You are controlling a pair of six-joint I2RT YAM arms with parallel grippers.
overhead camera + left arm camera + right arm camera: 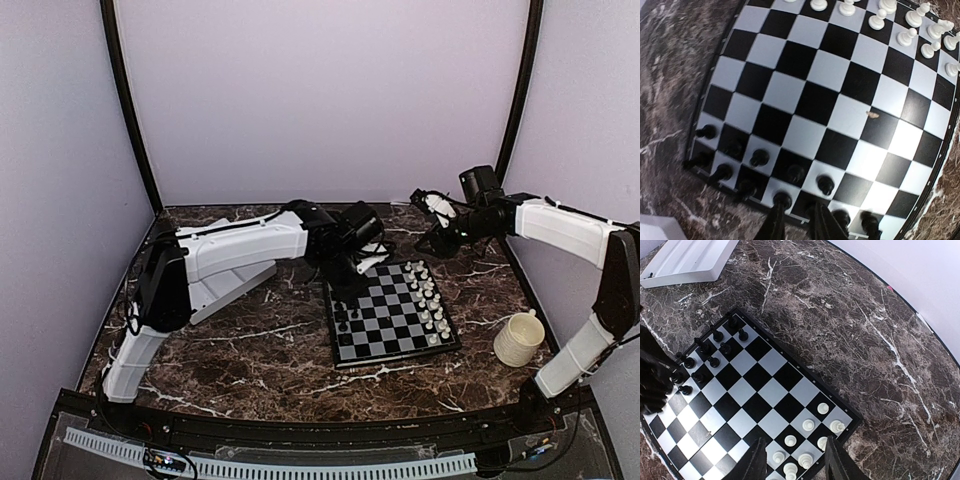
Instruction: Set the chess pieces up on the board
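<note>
The board (392,318) lies at the table's middle right. Several black chess pieces (345,322) stand in its two left rows, and white chessmen (428,300) fill its right side. My left gripper (362,268) hangs low over the board's far-left corner. In the left wrist view its fingers (774,220) stand slightly apart with nothing between them. One tip is right beside a black piece (782,199) on the edge row. My right gripper (437,240) is raised beyond the board's far-right corner. In the right wrist view it (792,445) is open wide and empty above the white chessmen (809,425).
A white tray (687,260) lies on the marble table left of the board, partly under my left arm (240,245). A cream cup (518,338) stands right of the board. Curved walls close off the back and sides.
</note>
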